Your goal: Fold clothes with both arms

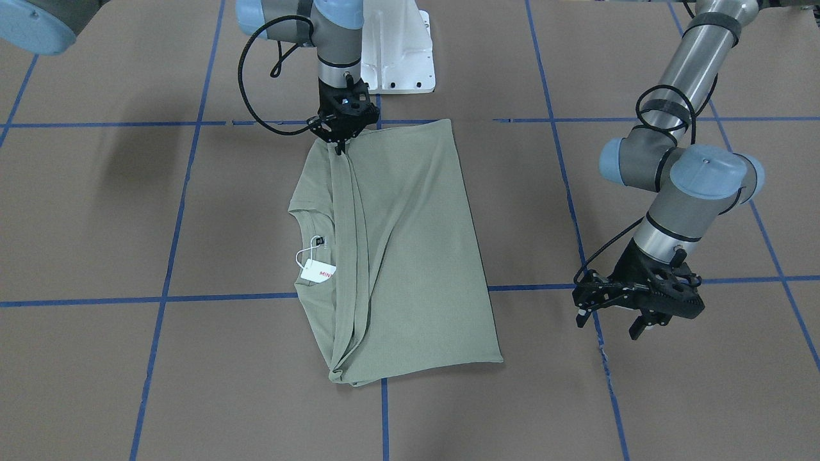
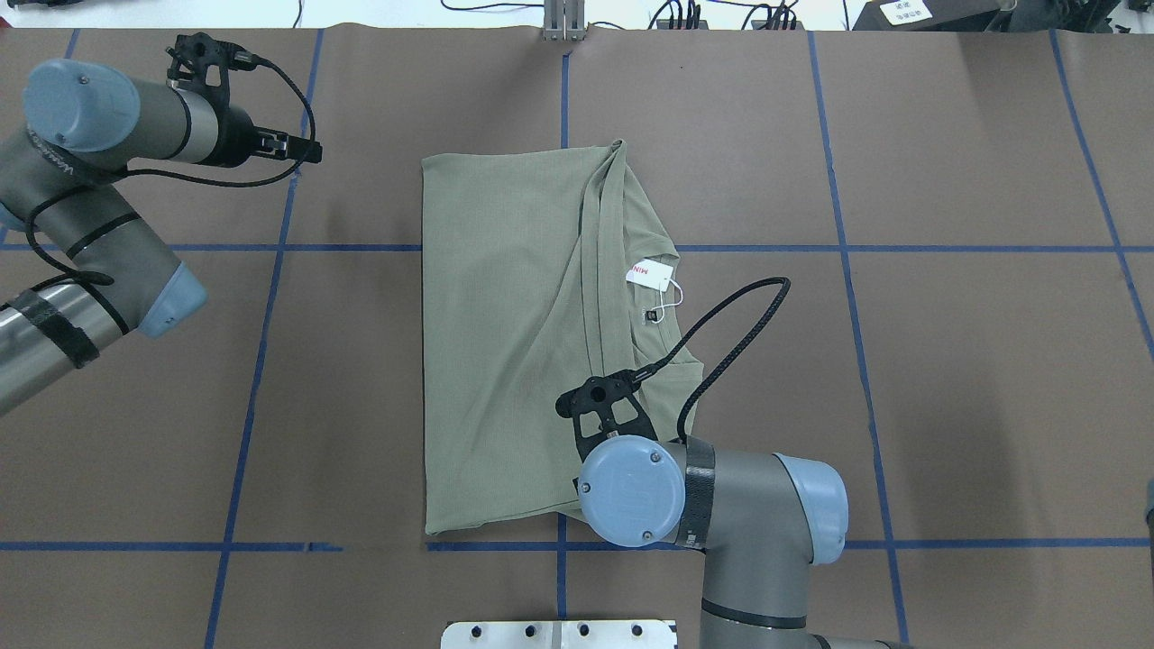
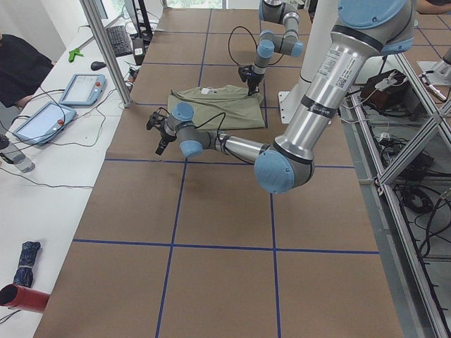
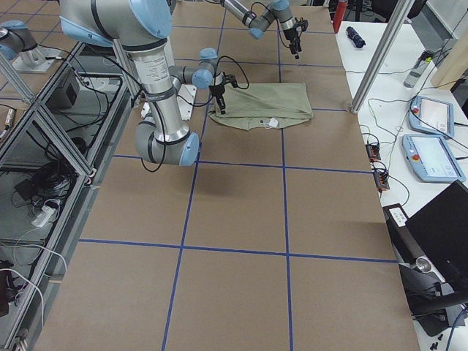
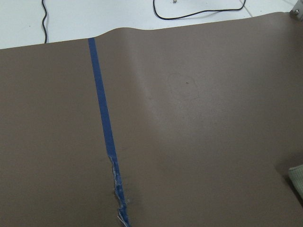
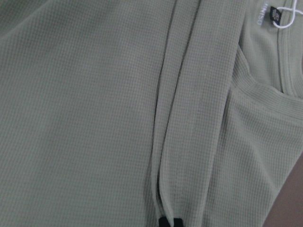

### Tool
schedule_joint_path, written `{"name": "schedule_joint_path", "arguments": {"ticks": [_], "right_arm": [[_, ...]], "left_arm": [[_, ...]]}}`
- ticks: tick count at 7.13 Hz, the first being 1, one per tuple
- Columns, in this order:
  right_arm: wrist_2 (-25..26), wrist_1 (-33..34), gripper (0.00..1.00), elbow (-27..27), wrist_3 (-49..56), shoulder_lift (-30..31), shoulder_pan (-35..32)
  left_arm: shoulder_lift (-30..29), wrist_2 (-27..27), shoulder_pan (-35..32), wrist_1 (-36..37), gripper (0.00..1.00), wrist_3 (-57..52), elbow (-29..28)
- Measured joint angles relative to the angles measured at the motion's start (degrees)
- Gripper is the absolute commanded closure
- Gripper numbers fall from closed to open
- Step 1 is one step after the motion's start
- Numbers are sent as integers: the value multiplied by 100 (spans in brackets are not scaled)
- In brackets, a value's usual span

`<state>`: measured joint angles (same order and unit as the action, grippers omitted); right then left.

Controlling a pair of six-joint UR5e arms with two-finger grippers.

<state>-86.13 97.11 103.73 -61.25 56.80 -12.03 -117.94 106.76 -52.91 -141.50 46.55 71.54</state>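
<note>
**Folded green shirt at mid-bench, one tool pinching its edge**

The shirt [image 1: 410,256] lay flat in the middle of the front-facing frame. It was a sage-green waffle knit, folded to a rough rectangle with a long band of fabric running along the collar side. The bench [image 1: 128,211] was covered in matte brown paper, gridded with blue tape [image 5: 102,109].

At the upper centre of that frame the right tool [image 1: 337,147] stood point-down on the shirt's top edge. Its own wrist view showed what the wide views could not: two black fingertips [image 6: 169,221] closed narrow on a ridge of ribbed cloth, with the dark neck label [image 6: 272,16] at the upper right.

The white hang tag [image 1: 318,272], lettered in red, lay at the neckline.

The left tool [image 1: 608,323] hung at the right of the frame, apart from the shirt, spread wide and empty. Its wrist view alone showed the tape torn and crumpled at the bottom, and a sliver of knit at the right edge.
</note>
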Motion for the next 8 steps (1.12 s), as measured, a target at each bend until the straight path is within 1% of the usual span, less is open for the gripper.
{"name": "schedule_joint_path", "arguments": {"ticks": [2, 4, 5, 6, 8], "right_arm": [[-18, 341, 100, 332, -18, 83, -130], [-14, 559, 100, 696, -400, 462, -155], [1, 573, 19, 780, -820, 609, -87], [28, 572, 0, 810, -1259, 690, 37], [40, 551, 0, 826, -1809, 674, 151]], "left_arm": [[4, 0, 18, 0, 0, 3, 7], [7, -3, 28, 0, 0, 3, 9], [11, 0, 32, 0, 0, 3, 9], [14, 1, 34, 0, 0, 3, 5], [23, -1, 50, 0, 0, 3, -3]]}}
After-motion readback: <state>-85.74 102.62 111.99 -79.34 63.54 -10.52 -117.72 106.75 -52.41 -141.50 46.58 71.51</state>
